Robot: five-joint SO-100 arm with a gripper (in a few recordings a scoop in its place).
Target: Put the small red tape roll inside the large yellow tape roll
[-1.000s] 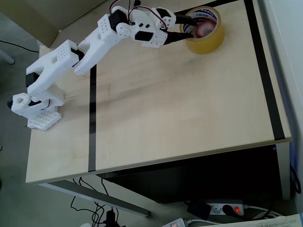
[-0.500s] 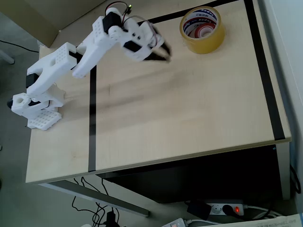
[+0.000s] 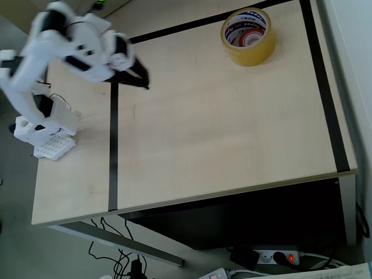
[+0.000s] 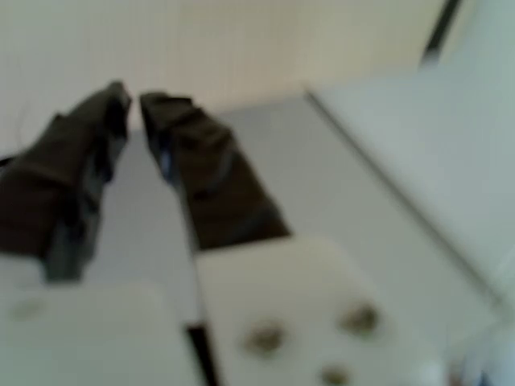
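White arm [image 3: 52, 40] raised at table's left; gripper [image 3: 142, 78] nearly closed, empty.

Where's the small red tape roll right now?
In the overhead view, the small red tape roll sits inside the large yellow tape roll near the table's top right, far from the gripper.

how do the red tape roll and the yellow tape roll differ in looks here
In the overhead view, the small red tape roll is a narrow glossy red ring; the large yellow tape roll is a much wider, translucent amber one. The red roll sits inside the yellow roll's core, which is white with blue and red print. Both lie flat, holes up.
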